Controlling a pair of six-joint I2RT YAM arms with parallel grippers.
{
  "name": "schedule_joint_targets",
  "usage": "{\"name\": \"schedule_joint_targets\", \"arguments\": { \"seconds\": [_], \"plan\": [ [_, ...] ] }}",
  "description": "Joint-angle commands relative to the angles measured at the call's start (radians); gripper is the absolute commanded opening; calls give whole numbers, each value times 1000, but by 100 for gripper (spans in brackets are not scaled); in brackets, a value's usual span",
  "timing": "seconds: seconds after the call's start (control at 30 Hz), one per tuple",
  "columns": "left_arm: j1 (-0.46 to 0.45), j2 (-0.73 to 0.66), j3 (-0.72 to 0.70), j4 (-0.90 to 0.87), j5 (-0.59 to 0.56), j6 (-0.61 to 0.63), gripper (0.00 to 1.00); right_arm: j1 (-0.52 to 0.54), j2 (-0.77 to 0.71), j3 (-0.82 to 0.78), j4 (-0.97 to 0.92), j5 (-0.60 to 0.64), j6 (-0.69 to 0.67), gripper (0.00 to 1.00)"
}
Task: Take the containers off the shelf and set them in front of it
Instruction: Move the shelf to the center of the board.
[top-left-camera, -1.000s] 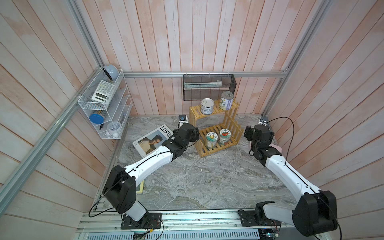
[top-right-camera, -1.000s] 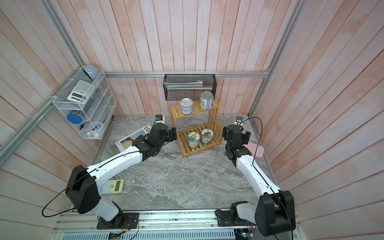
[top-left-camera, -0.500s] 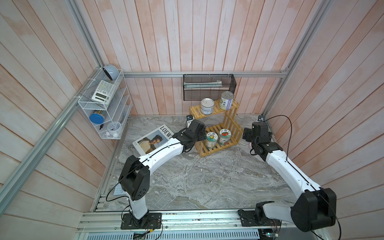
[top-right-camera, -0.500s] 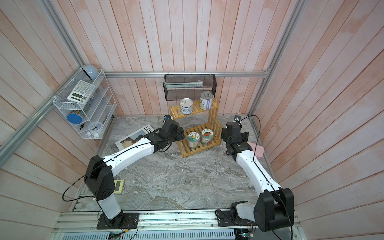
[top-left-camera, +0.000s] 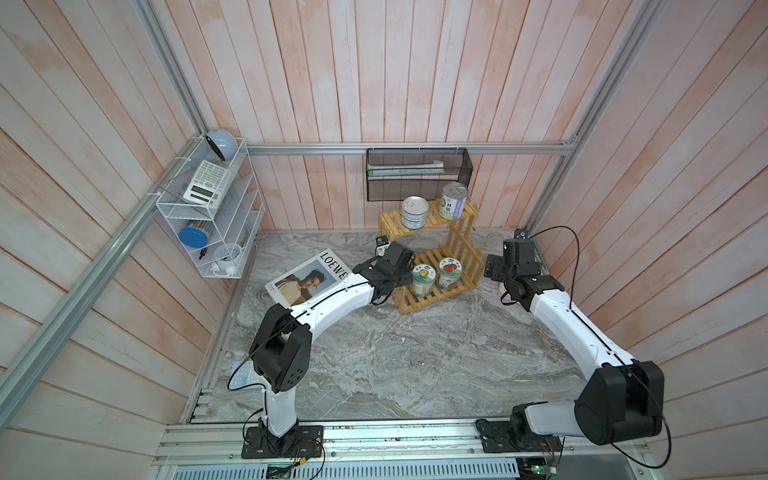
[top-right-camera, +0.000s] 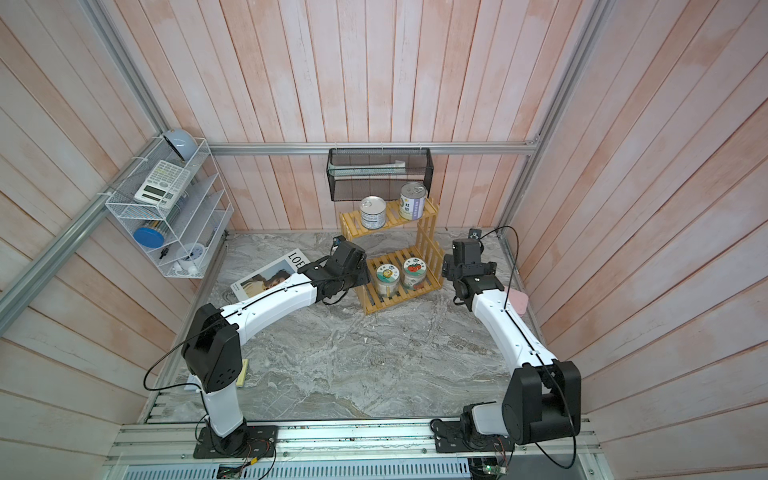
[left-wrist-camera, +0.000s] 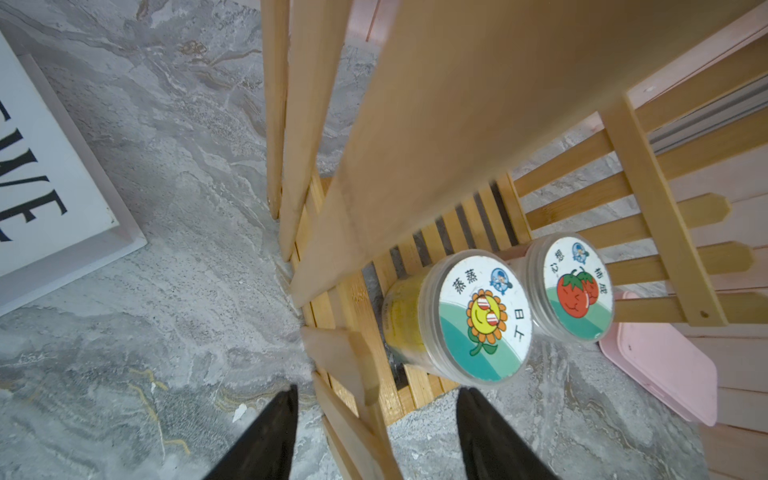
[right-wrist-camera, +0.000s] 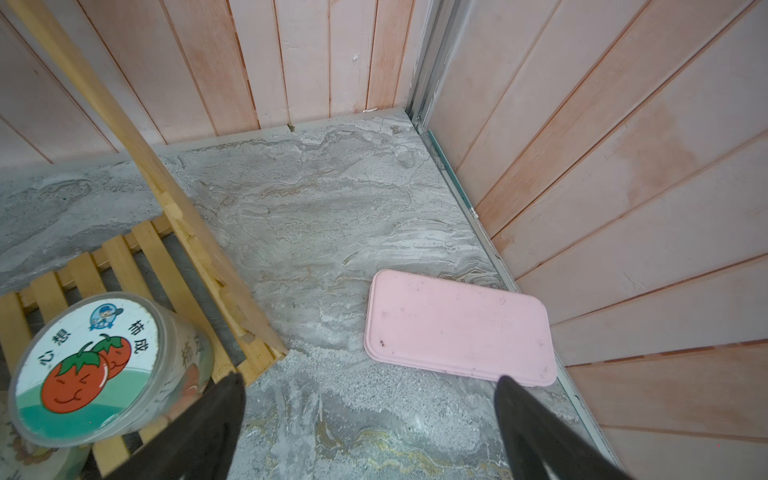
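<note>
The left gripper (left-wrist-camera: 376, 390) stands at the end of the shelf (top-left-camera: 467, 253) with its fingers apart, holding nothing; the sunflower-lid jar (left-wrist-camera: 478, 316) is just ahead of it. The right gripper (right-wrist-camera: 370, 378) is spread wide, also empty, near the tomato-lid jar (right-wrist-camera: 89, 361). Both jars sit side by side on the lower tier. The white-blue tin (top-left-camera: 414, 212) and the purple-label tin (top-left-camera: 453, 201) stand on the upper one.

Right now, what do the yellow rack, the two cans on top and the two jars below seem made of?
Rack: likely bamboo or wood, matte yellow, grain visible on slats. White-blue can and purple can: metal, shiny pull-tab tops, paper-looking labels. Sunflower jar and tomato jar: probably clear plastic, see-through walls, printed lids.
</note>
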Motion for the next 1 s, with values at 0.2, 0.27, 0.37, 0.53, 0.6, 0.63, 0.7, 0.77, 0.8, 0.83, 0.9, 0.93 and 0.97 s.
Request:
{"name": "schedule_joint_targets", "arguments": {
  "seconds": [0.2, 0.27, 0.37, 0.53, 0.6, 0.63, 0.7, 0.77, 0.8, 0.83, 0.9, 0.93, 0.97],
  "plan": [
    [-8, 43, 32, -26, 13, -17, 45, -10, 15, 38, -40, -35, 7, 98],
    [-7, 43, 28, -27, 8, -19, 38, -15, 25, 48, -43, -49, 2, 98],
    [-6, 35, 22, -36, -11, -19, 31, -19, 45, 71, -57, -84, -8, 98],
    [-5, 16, 9, -57, -49, -3, 21, -21, 77, 100, -74, -174, -20, 98],
    [-1, 8, -1, -63, -57, 3, 19, -21, 93, 115, -81, -209, -22, 98],
    [1, 5, -8, -66, -62, 8, 17, -20, 102, 123, -87, -226, -22, 98],
    [4, -3, -21, -74, -71, 15, 15, -20, 118, 140, -92, -258, -24, 98],
    [10, -16, -39, -77, -83, 21, 13, -21, 135, 161, -101, -283, -26, 98],
    [12, -24, -52, -77, -89, 25, 13, -21, 147, 172, -111, -299, -26, 98],
    [14, -34, -61, -79, -98, 28, 12, -20, 158, 188, -124, -317, -26, 98],
    [19, -50, -83, -81, -112, 33, 12, -21, 179, 205, -139, -355, -21, 98],
    [24, -59, -94, -83, -119, 34, 12, -21, 187, 207, -141, -374, -16, 98],
    [26, -66, -103, -82, -124, 37, 12, -20, 193, 208, -140, -387, -10, 98]
  ]
}}
